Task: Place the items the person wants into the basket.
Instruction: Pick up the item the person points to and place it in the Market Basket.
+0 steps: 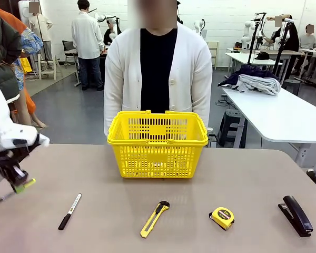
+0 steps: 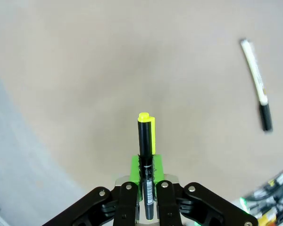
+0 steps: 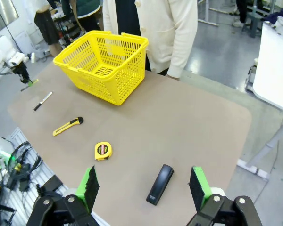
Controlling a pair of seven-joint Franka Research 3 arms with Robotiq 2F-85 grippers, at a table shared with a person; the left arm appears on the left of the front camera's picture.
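We are counting 1 yellow shopping basket (image 1: 158, 158) sitting on the far middle of the table (image 1: 210, 179). It is right in front of the person (image 1: 158, 68), who is standing at the far side. Its 2 handles (image 1: 147, 113) are lying folded down on its rim.

We are counting 4 things lying in a row on the near part of the table. They are all well apart from each other and from the basket. Going from the robot's left to its right, we are seeing 1 white-and-black marker (image 1: 69, 211), 1 long yellow utility knife (image 1: 154, 219), 1 small yellow-and-black tape measure (image 1: 222, 217) and 1 black stapler (image 1: 296, 215).

We are also counting 2 claws. The left claw (image 1: 22, 185) is hanging over the table's left edge, well away from the basket. It is squeezing tight on 1 slim black pen (image 2: 145, 136). In the left wrist view the pen is sticking out past the green pads (image 2: 134, 169), with its yellow end pointing away from the claw. In that same view the marker is lying off to one side on the bare table.

The right claw (image 3: 144, 176) is standing wide, with its 2 green fingers (image 3: 88, 186) far apart and holding nothing. It is hovering high over the near right side of the table, and the stapler is lying below it.
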